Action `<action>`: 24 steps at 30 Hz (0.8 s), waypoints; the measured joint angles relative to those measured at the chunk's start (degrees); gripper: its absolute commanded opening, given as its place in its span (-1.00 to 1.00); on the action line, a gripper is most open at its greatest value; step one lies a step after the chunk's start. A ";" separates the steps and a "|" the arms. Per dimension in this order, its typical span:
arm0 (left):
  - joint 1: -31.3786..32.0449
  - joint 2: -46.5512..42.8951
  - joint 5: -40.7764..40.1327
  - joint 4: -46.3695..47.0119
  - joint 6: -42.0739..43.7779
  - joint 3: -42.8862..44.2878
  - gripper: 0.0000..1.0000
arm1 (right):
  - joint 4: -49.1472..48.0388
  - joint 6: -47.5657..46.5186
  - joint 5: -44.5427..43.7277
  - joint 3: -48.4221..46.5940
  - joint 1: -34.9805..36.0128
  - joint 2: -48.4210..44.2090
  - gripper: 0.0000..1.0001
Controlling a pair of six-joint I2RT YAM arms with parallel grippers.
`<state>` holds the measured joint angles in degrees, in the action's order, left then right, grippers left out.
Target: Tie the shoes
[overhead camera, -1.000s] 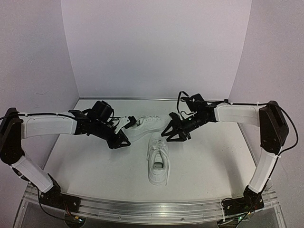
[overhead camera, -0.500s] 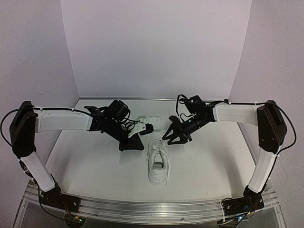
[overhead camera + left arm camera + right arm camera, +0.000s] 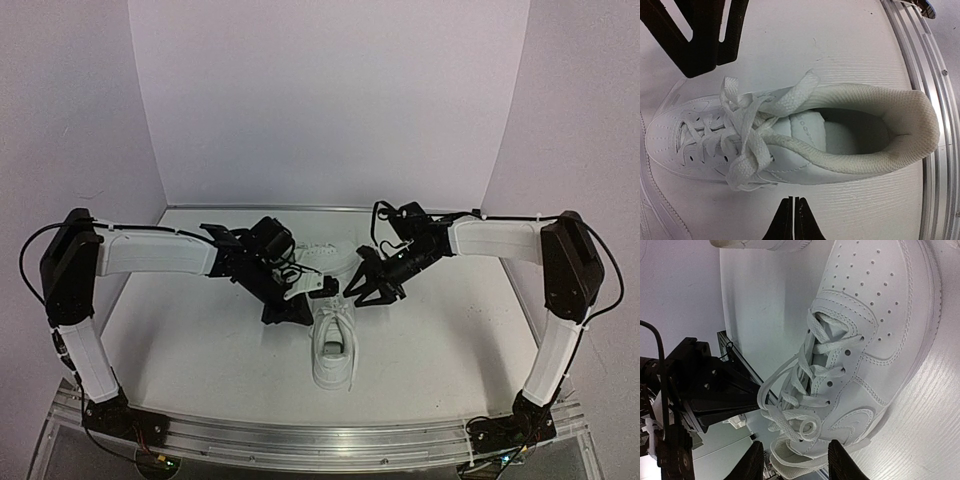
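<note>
Two white sneakers lie mid-table. The far shoe [image 3: 322, 259] lies sideways. The near shoe [image 3: 333, 342] points away from me, heel toward the front rail. Its laces [image 3: 747, 130] sit in a loose tangle over the tongue, with a small loop [image 3: 809, 428] in the right wrist view. My left gripper [image 3: 294, 312] is shut and empty, just left of the near shoe [image 3: 805, 135], fingertips [image 3: 793, 220] over bare table. My right gripper [image 3: 366, 294] is open beside the near shoe's [image 3: 865, 350] toe end, apart from the laces, its fingers [image 3: 842, 462] both to the right of the shoe.
The far shoe's sole edge [image 3: 647, 200] lies close beside the near shoe's toe. The metal front rail [image 3: 935, 125] runs just behind the near shoe's heel. White walls close the back and sides. The right gripper's fingers [image 3: 700, 35] show across the shoe in the left wrist view.
My left arm has swung right, from beside the far shoe to the left side of the near shoe. The right gripper has barely moved.
</note>
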<state>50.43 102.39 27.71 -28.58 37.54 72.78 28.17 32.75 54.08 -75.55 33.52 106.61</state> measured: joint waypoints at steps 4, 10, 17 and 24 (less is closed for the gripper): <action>0.00 1.71 -1.39 0.06 0.22 1.78 -0.86 | 0.18 0.00 -0.44 0.00 0.00 0.00 -0.18; 0.00 3.14 -2.64 0.18 0.85 3.41 -0.78 | 0.41 -0.01 -0.68 0.00 0.00 -0.15 -0.18; 0.00 4.79 -3.53 0.49 1.60 4.47 -0.66 | 0.96 -0.24 -0.72 0.00 0.00 -0.33 -0.18; 0.00 6.06 -4.17 1.06 1.69 5.20 -0.56 | 1.67 -0.91 -0.70 0.00 -0.11 -0.33 -0.18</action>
<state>50.43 108.45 23.54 -27.52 39.23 77.98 29.84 31.84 53.38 -75.55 33.41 106.28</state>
